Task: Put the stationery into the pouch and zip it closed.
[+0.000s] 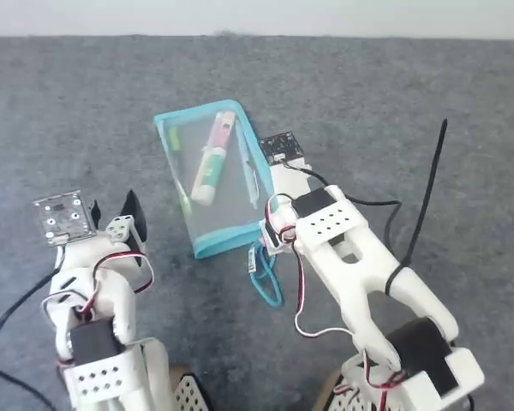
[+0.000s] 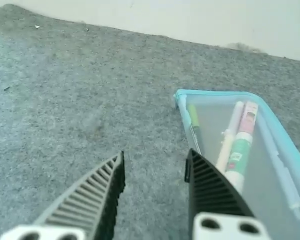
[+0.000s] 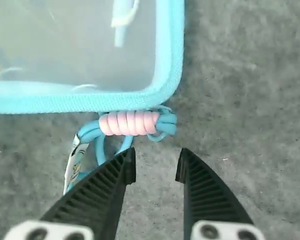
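Pouch (image 1: 231,210) centre frame, pens (image 1: 212,163) inside, pink zip pull (image 3: 130,123) just off right gripper (image 3: 155,160), fingers apart, left gripper (image 2: 155,165) fingers apart too

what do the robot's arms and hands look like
The left arm and right arm are white plastic shells with rows of small holes, black motors, and looping red, white and black wires. Each wrist carries a small circuit board. The left hand and right hand have dark, ribbed, tapering fingers on white bases.

Stationery (image 1: 212,163) inside pouch (image 1: 230,216); pouch on table (image 1: 86,103); cord loop (image 1: 266,279) at its near corner.
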Tool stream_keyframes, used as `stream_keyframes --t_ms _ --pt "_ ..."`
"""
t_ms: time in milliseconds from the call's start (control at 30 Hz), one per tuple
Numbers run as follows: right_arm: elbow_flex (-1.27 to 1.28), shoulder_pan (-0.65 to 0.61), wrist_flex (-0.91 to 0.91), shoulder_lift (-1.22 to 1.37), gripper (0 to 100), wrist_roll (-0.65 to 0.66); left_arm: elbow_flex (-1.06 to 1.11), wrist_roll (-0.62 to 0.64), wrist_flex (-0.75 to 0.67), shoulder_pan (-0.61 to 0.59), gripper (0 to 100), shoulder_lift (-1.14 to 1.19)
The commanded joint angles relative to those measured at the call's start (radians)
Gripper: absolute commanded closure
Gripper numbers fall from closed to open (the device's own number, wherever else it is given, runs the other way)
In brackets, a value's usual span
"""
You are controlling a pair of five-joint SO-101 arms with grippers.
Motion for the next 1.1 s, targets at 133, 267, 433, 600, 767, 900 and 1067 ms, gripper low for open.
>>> stream_keyframes --t_ms 133,267,433,600,767,900,1067 --pt "-0.008 -0.008 -0.016 -0.01 86.4 -0.017 -0.002 0.009 -0.035 0.011 81 -0.002" --pt "-0.005 -0.01 -0.018 -0.01 86.4 -0.014 -0.002 0.014 -0.037 0.011 81 -0.002" --pt "-0.005 -0.01 -0.039 -0.01 86.4 -0.012 -0.004 0.015 -0.037 0.009 81 -0.002" --pt "-0.005 -0.012 -0.035 -0.01 86.8 -0.012 -0.005 0.015 -0.037 0.006 81 -0.003" --pt "-0.005 -0.012 -0.036 -0.01 86.8 -0.012 -0.005 0.015 -0.044 0.006 81 -0.003" --pt "-0.005 -0.012 -0.035 -0.01 86.8 -0.017 -0.004 0.015 -0.057 0.002 81 -0.003" --pt "-0.003 -0.012 -0.033 -0.01 86.8 -0.017 -0.002 0.015 -0.057 0.002 81 -0.003"
